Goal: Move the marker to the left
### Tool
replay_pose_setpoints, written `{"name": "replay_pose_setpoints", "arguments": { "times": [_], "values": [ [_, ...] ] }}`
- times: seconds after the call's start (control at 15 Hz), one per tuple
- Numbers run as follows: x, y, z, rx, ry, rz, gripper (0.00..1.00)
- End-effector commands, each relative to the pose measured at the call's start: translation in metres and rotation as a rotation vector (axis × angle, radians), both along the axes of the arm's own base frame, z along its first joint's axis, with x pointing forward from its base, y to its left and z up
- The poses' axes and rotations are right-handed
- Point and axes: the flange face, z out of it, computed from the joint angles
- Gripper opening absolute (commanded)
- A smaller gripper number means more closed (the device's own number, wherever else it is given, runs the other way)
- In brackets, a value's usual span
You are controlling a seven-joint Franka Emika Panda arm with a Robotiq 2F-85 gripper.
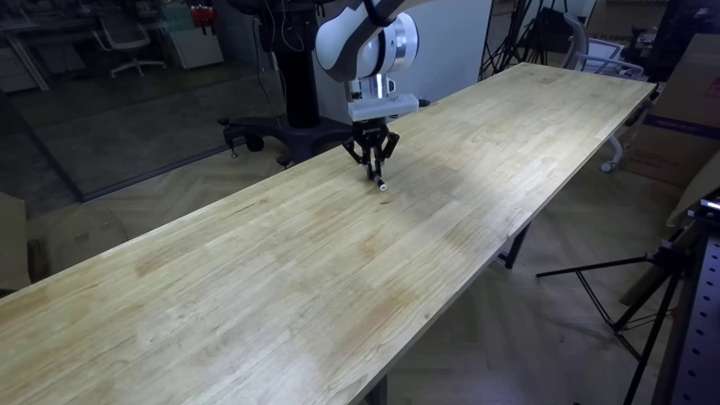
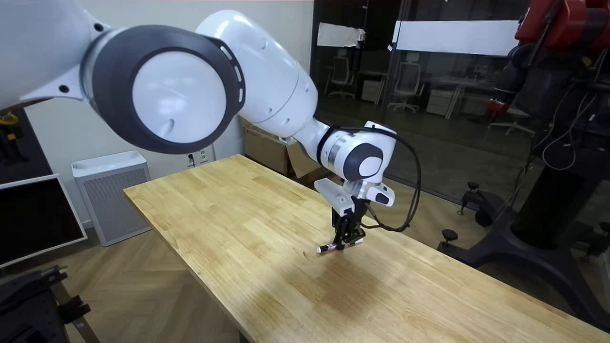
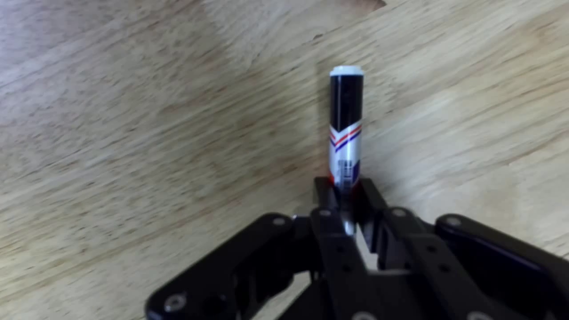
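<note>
There's a long wooden surface (image 1: 253,281) with a white arm (image 1: 351,48) reaching over it. The hand (image 3: 347,191) points down, fingers (image 3: 374,202) clamped on the marker (image 3: 346,102), only its thickness apart. It's gripped near the middle, dark end jutting toward twelve o'clock in the wrist view. Whether it touches the wood, I can't tell.

Marker (image 3: 346,102): smooth, glossy plastic
Surface (image 1: 281,270): grained wood, satin sheen
Gripper (image 3: 346,191): matt, shiny metal screws (image 3: 175,302)
Arm (image 2: 267,71): smooth, glossy
</note>
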Motion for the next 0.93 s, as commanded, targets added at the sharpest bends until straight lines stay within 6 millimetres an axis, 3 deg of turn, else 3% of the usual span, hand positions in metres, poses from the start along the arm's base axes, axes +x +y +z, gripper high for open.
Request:
{"name": "replay_pose_setpoints", "arguments": {
  "times": [0.0,0.87],
  "values": [
    [0.003,0.012,0.0,-0.012,0.028,-0.006,0.05],
    [0.003,0.023,0.001,-0.05,0.014,0.014,0.05]
  ]
}}
